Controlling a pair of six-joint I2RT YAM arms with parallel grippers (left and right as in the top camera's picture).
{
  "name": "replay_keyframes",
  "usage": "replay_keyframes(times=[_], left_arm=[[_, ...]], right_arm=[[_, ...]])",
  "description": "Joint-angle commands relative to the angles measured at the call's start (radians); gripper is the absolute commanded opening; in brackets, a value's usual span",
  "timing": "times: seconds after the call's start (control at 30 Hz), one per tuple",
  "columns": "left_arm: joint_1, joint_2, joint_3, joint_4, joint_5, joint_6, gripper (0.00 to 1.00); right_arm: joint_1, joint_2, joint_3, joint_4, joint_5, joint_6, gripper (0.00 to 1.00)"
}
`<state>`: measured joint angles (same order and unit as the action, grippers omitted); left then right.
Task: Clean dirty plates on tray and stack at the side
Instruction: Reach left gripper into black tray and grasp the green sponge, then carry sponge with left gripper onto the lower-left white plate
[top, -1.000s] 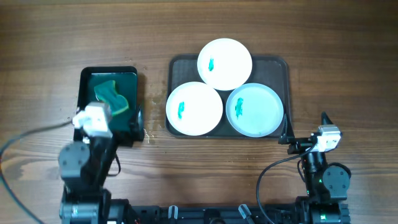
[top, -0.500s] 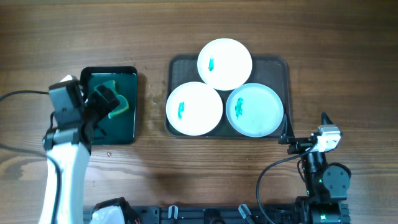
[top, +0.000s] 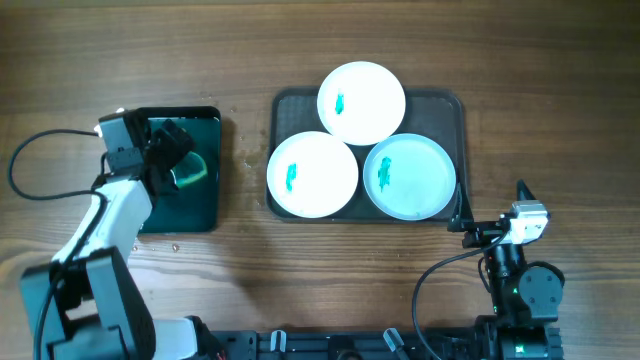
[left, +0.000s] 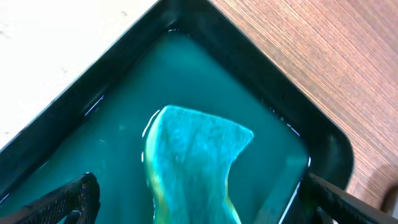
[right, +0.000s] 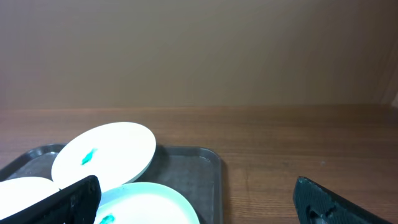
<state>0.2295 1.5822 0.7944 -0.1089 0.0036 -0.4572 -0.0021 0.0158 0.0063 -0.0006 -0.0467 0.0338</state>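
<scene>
Three plates lie on the dark grey tray (top: 453, 112): a white plate (top: 361, 102) at the back, a white plate (top: 312, 174) front left and a pale blue plate (top: 409, 177) front right, each with a teal smear. My left gripper (top: 172, 152) is open over a green sponge (top: 192, 170). In the left wrist view its fingers (left: 199, 208) straddle the sponge (left: 196, 152) without closing on it. My right gripper (top: 490, 207) is open and empty just off the tray's front right corner. The right wrist view shows the pale blue plate (right: 152, 202) and the back white plate (right: 106, 152).
The sponge lies in a small black tray with green inside (top: 210, 200), left of the plate tray. The left arm's cable (top: 40, 150) loops over the table's left side. Bare wooden table (top: 560, 120) lies right of the grey tray.
My left arm has turned above the small black tray, and its open gripper has come down over the sponge. The right arm and plates have not moved.
</scene>
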Motion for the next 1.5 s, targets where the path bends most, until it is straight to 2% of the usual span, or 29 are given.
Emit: replay_keyframes(times=[0.0, 0.07, 0.23, 0.3, 0.5, 0.6, 0.77, 0.8, 0.87, 0.93, 1.13, 1.23, 1.47], left_arm=[[0.002, 0.06, 0.01, 0.026, -0.016, 0.008, 0.96], [0.002, 0.091, 0.01, 0.031, -0.015, 0.04, 0.93], [0.002, 0.135, 0.01, 0.031, -0.012, 0.061, 0.95], [0.002, 0.148, 0.01, 0.031, 0.004, 0.062, 0.88], [0.002, 0.198, 0.01, 0.031, 0.014, 0.114, 0.87], [0.002, 0.209, 0.01, 0.031, 0.01, 0.114, 0.76], [0.002, 0.211, 0.01, 0.027, 0.01, 0.114, 0.5], [0.002, 0.211, 0.01, 0.027, 0.01, 0.114, 0.42], [0.002, 0.208, 0.01, 0.027, 0.01, 0.114, 0.19], [0.002, 0.195, 0.01, 0.026, 0.01, 0.113, 0.04], [0.002, 0.066, 0.01, -0.008, 0.011, 0.102, 0.04], [0.002, -0.035, 0.01, -0.038, 0.017, 0.058, 0.04], [0.002, -0.272, 0.01, -0.117, 0.102, 0.019, 0.04]], right_arm=[[0.005, -0.002, -0.001, 0.003, 0.014, 0.011, 1.0], [0.005, -0.002, -0.001, 0.003, 0.014, 0.011, 1.0], [0.005, -0.002, -0.001, 0.003, 0.014, 0.011, 1.0], [0.005, -0.002, -0.001, 0.003, 0.014, 0.011, 1.0], [0.005, -0.002, -0.001, 0.003, 0.014, 0.011, 1.0], [0.005, -0.002, -0.001, 0.003, 0.014, 0.011, 1.0], [0.005, -0.002, -0.001, 0.003, 0.014, 0.011, 1.0], [0.005, -0.002, -0.001, 0.003, 0.014, 0.011, 1.0], [0.005, -0.002, -0.001, 0.003, 0.014, 0.011, 0.99], [0.005, -0.002, -0.001, 0.003, 0.014, 0.011, 1.0], [0.005, -0.002, -0.001, 0.003, 0.014, 0.011, 1.0], [0.005, -0.002, -0.001, 0.003, 0.014, 0.012, 1.0], [0.005, -0.002, -0.001, 0.003, 0.014, 0.011, 1.0]])
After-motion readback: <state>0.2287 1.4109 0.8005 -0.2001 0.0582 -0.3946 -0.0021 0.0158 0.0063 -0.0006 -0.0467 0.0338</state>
